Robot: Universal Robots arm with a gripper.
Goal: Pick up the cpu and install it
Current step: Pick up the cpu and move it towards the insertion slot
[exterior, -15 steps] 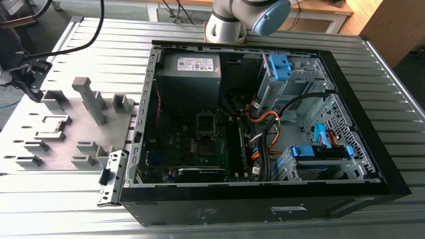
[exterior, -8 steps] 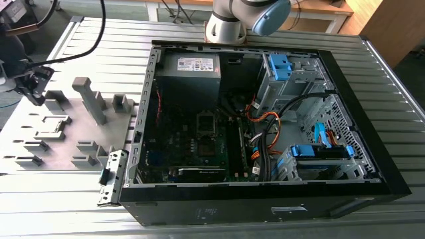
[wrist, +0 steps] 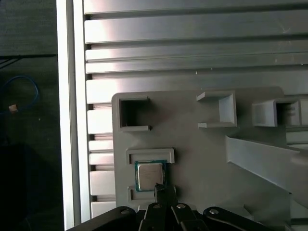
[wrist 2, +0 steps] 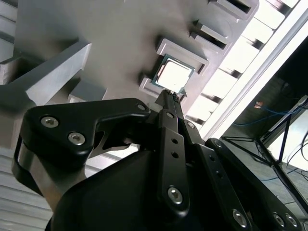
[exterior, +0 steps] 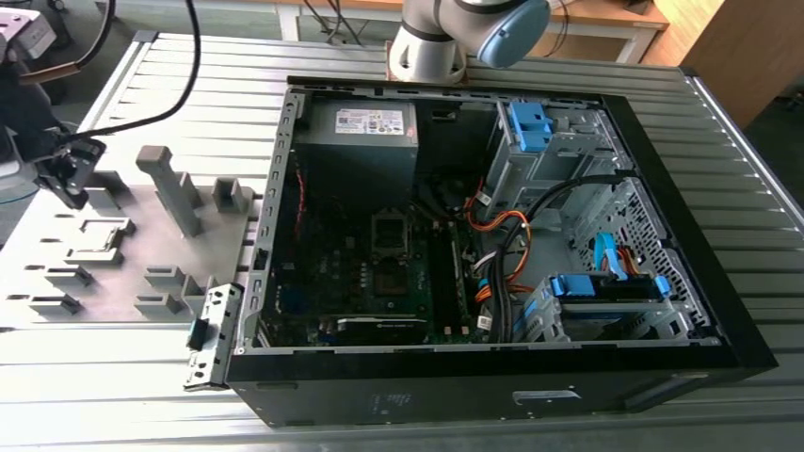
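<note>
Pick-up stage: the end effector, clenched and empty, hovers at the edge of the cpu, which sits in its grey fixture pocket on the table. Taking the chip calls for opening first.

Ribbed metal table lies under the gripper, with bright glare on its slats. The table edge runs near the gripper, and beyond it is dark floor. Well apart from the gripper, past the table's far side, stand a wooden desk with a white frame and a brown wood cabinet.
</note>
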